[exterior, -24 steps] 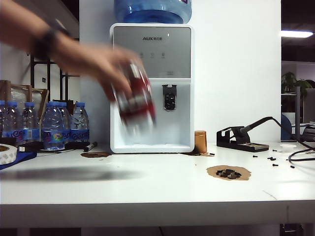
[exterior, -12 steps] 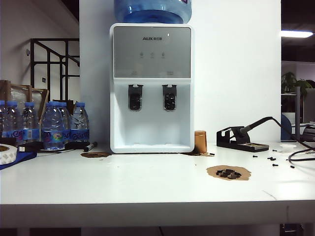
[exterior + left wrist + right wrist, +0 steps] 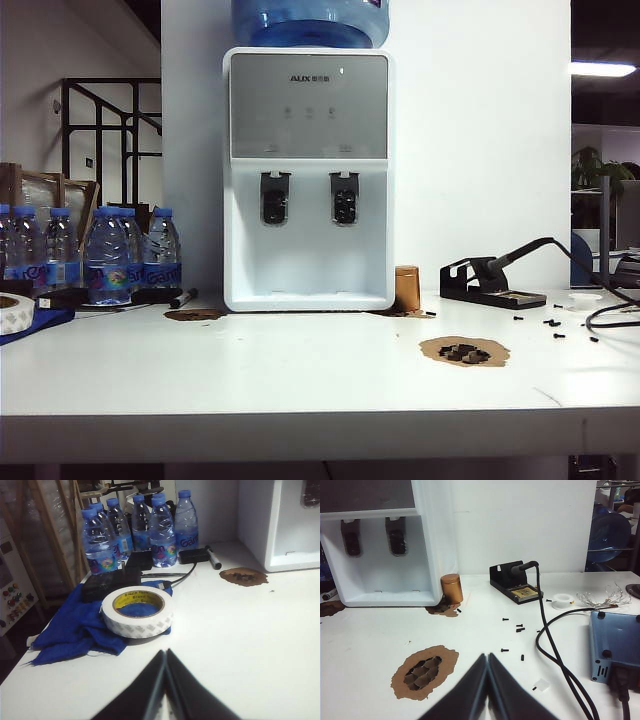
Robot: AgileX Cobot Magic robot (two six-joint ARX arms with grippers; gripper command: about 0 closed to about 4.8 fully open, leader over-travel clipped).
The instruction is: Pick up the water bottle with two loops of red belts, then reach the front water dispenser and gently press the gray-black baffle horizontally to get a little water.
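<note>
The water bottle is out of view in every frame. The white water dispenser (image 3: 308, 180) stands at the back of the table, with a grey upper panel and a blue jug on top. Two gray-black baffles (image 3: 275, 197) (image 3: 344, 197) hang in its recess. The right wrist view shows the dispenser (image 3: 432, 545) and both baffles (image 3: 351, 536). My left gripper (image 3: 165, 652) is shut with nothing in it, low over the table before a tape roll. My right gripper (image 3: 487, 656) is shut too and holds nothing, short of the dispenser. Neither gripper shows in the exterior view.
Blue-capped bottles (image 3: 105, 255) stand left of the dispenser, by a tape roll (image 3: 137, 612) on a blue cloth (image 3: 75, 630). A copper cylinder (image 3: 407, 288), soldering stand (image 3: 492, 280), black cable (image 3: 555, 650), blue box (image 3: 615, 645) and brown patch (image 3: 464, 351) lie to the right.
One second ago a person's hand held a red-banded bottle in front of the dispenser. Hand and bottle have left the view. Both grippers kept still.
</note>
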